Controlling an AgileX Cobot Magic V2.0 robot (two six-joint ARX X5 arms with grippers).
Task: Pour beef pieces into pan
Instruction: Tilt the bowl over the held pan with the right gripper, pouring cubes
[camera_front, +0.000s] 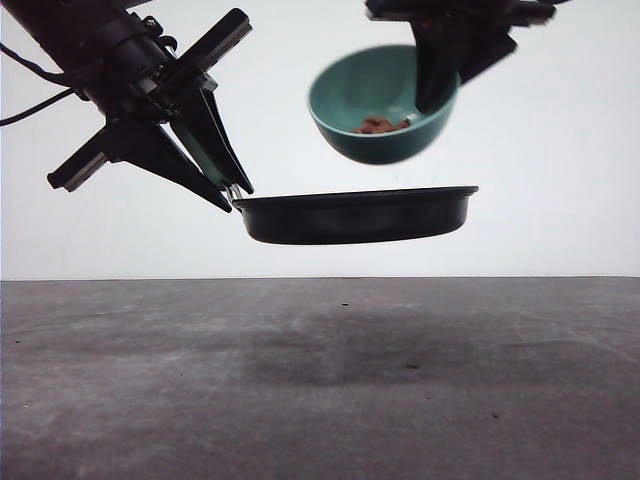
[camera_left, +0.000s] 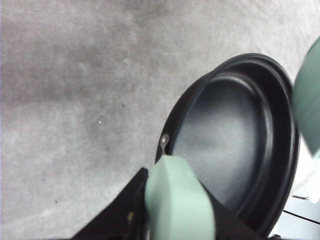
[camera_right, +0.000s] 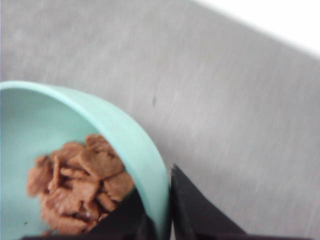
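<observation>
Beef pieces (camera_front: 378, 125) in tilted bowl (camera_front: 380, 105) (right tool (camera_front: 437, 95) pinching rim) | pan (camera_front: 355, 213) level, left tool (camera_front: 228, 180) clamping handle (camera_left: 177, 202)

Black pan (camera_front: 355, 214) level, held aloft; reddish-brown beef pieces (camera_right: 80, 182) heaped in tilted bowl above.

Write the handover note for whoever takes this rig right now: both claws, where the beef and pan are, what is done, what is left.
Left claw: shut on the pale mint-green handle of the shallow round black frying pan, held level in the air above the grey table.
Right claw: shut on the rim of the teal-green bowl, held tilted above the pan's right half.
Reddish-brown beef pieces: all in the bowl, heaped at its low side; the pan's inside looks bare.
Done: pan and bowl lifted, bowl brought over the pan.
Left: tip the bowl further until the beef slides into the pan.
</observation>
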